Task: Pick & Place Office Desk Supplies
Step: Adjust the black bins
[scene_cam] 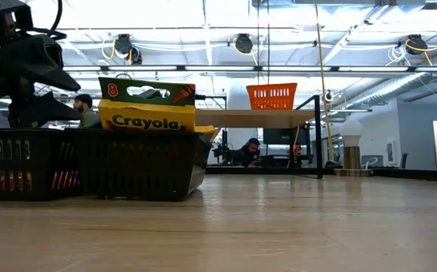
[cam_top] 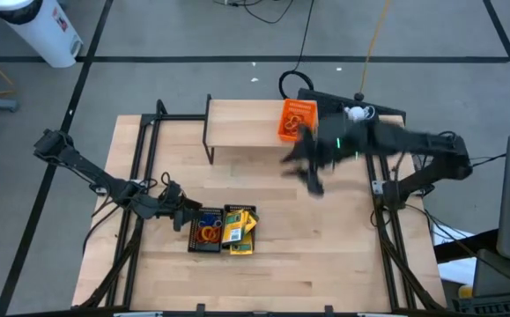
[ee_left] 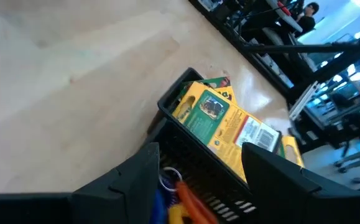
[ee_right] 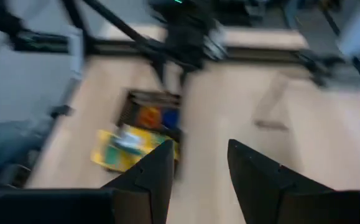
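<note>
Crayon boxes [cam_top: 238,228], yellow-and-green, fill black mesh tray [scene_cam: 139,165].

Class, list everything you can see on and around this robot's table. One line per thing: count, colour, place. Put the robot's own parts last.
Black mesh trays: two, black, side by side near the table's front, left of centre.
Rubber bands: several, orange, red and blue, in the left black tray.
Crayon boxes: yellow and green, piled in the right black tray; count unclear.
Orange tray: one, orange, on the shelf's right end.
Wooden shelf: one, light wood, black legs, table's back.
White ball: one, on a stand, back right.
People: two, seated in the room behind.
Left gripper: open, beside the left tray.
Right gripper: in the air in front of the shelf's right end, empty.
</note>
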`<state>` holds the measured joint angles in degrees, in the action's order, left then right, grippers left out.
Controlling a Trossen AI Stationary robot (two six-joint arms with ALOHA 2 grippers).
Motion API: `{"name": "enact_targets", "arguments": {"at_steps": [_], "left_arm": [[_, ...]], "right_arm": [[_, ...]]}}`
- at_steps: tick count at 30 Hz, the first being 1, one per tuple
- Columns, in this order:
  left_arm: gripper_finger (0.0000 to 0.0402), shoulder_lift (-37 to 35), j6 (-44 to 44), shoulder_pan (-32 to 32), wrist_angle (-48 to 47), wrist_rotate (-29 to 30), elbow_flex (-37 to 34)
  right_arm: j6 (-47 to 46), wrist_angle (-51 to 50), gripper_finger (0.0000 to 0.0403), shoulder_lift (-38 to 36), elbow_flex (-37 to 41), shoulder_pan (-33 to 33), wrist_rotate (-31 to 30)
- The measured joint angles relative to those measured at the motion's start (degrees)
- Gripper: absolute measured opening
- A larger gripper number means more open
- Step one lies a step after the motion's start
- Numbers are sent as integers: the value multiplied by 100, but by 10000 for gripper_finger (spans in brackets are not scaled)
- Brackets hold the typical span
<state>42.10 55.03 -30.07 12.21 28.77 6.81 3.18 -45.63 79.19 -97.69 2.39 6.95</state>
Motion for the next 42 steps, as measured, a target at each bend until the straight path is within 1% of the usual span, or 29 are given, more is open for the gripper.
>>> {"name": "enact_targets", "arguments": {"at_steps": [3,5,6,8,10,12,14,16,20,23,25,29,33,36,39,42], "left_arm": [[230,0,-409,-4,36,245,0],[230,0,-756,0,246,297,0],[230,0,-1020,0,456,237,0],[230,0,-1654,-2,973,-91,0],[230,0,-2265,-5,1504,-525,0],[230,0,-2843,-37,1910,-797,4],[230,19,-3314,-87,2103,-859,4],[230,96,-3445,-96,2172,-872,4],[230,474,-3202,-55,2171,-801,114],[230,822,-3276,-48,2129,-736,343],[230,1055,-3399,-49,2067,-590,541],[230,1401,-3639,-48,1785,-430,907],[230,1636,-3690,-44,1735,-387,1066],[230,1689,-3632,-44,1774,-314,1075],[230,1692,-3421,-41,1753,-202,1078],[230,1690,-3338,-33,1759,-170,1078]], "right_arm": [[-287,1182,144,-178,920,-979,-486],[-424,2039,144,-222,1582,-1538,-841],[-478,2505,144,-222,1922,-1780,-995],[-609,3362,144,-210,2586,-2212,-1310],[-741,4236,144,-106,3204,-2534,-1629],[-833,5015,144,57,3739,-2740,-1922],[-932,5494,144,227,4153,-2899,-2202],[-1049,5966,144,477,4352,-2920,-2300],[-1134,5972,144,1064,4379,-2911,-2321],[-873,6009,144,1413,4162,-2917,-2308],[-731,5998,144,1540,4017,-2958,-2250],[-600,6016,144,1772,3690,-3073,-1858],[-552,6167,144,2006,3423,-3262,-1566],[-555,6192,144,2220,3238,-3372,-1524],[-644,6220,144,2478,3040,-3377,-1229],[-740,6248,144,2781,2797,-3309,-807]]}}
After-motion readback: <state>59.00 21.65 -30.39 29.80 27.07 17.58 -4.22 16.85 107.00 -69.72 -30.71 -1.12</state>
